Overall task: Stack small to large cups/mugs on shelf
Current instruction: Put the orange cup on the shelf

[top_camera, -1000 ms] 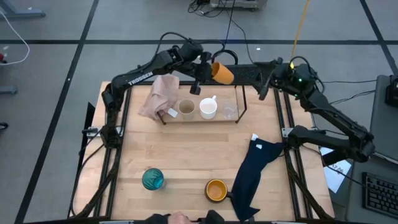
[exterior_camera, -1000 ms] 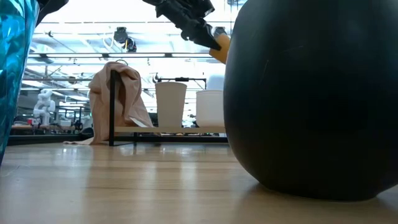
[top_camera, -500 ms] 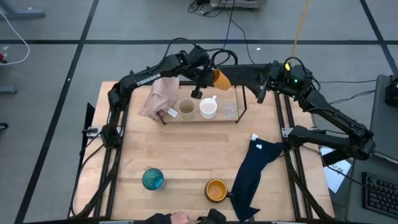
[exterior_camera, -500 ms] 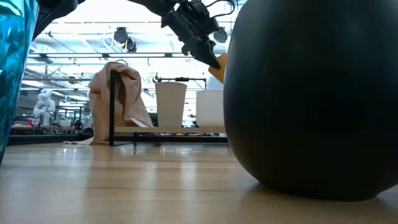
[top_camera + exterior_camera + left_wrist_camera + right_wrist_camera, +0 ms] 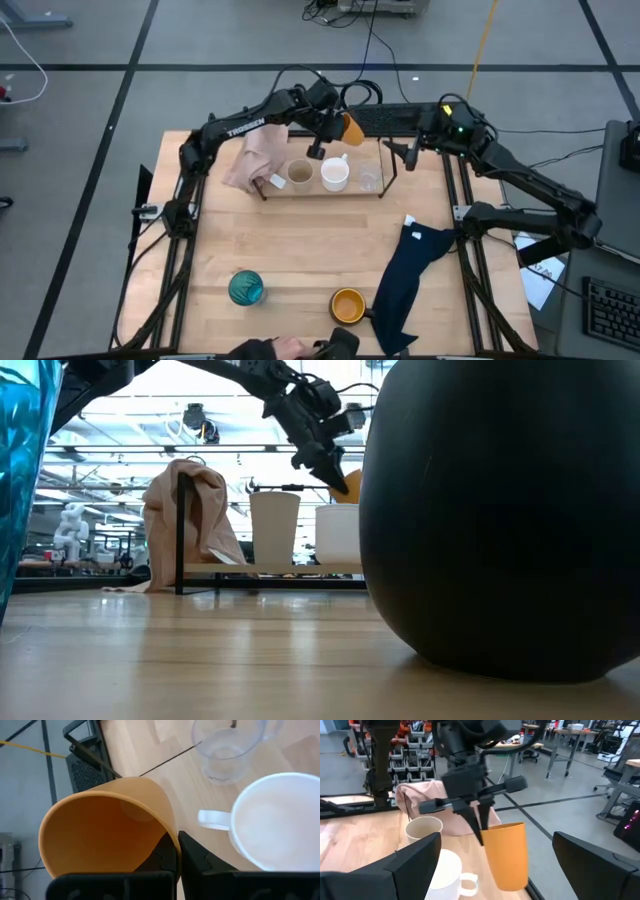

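Six cups are showing, & one is up in the air. The left claw (image 5: 333, 133) is pinching the rim of the small orange cup (image 5: 352, 128), fingers tight together on its wall, holding it tilted above the back of the shelf (image 5: 385, 172), near the white mug (image 5: 335, 174). In the right wrist view the orange cup (image 5: 506, 854) is hanging mouth up from the dark fingers (image 5: 479, 824), just behind the mug. The shelf is sitting at the back of the counter (image 5: 300, 250), w/ the beige cup (image 5: 299, 174), the white mug & the tiny clear cup (image 5: 369, 178) standing in a row on it. A pink cloth (image 5: 259, 155) is hanging over the shelf's left end. The teal glass (image 5: 245, 288) & the orange-yellow mug (image 5: 348, 305) are standing near the front edge, well apart from the shelf. A navy cloth (image 5: 407, 280) is lying beside that mug. The right claw (image 5: 398, 154) is waiting w/ fingers wide apart & nothing in them, at the shelf's right end.
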Tool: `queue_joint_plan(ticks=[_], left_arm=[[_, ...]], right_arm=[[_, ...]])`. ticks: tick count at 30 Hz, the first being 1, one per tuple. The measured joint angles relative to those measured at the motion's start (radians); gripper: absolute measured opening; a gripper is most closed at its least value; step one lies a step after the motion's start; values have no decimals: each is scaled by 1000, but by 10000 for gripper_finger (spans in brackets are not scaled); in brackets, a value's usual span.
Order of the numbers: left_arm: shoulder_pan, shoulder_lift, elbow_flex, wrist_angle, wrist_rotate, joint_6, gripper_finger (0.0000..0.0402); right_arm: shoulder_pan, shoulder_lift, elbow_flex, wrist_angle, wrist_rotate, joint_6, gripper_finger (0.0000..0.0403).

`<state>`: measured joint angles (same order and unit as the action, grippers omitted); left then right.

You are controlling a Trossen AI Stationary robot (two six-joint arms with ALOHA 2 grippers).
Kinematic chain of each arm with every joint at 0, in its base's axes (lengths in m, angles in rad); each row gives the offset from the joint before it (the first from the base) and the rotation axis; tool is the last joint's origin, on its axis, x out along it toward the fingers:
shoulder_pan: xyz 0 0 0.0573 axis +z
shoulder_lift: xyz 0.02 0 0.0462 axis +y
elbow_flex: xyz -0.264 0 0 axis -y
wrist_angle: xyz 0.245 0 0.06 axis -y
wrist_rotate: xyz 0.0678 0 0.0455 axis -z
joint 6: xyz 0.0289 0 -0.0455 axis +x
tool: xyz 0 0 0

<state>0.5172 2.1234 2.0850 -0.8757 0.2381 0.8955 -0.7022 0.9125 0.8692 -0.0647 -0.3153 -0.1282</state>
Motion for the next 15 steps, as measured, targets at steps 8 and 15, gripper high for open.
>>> queue_joint_plan(ticks=[8,15], left_arm=[[-7,51,0,-9,11,14,0],[-6,66,0,-6,5,41,0]], right_arm=[[4,47,0,-2,0,-15,373],[4,84,0,-1,0,-15,373]])
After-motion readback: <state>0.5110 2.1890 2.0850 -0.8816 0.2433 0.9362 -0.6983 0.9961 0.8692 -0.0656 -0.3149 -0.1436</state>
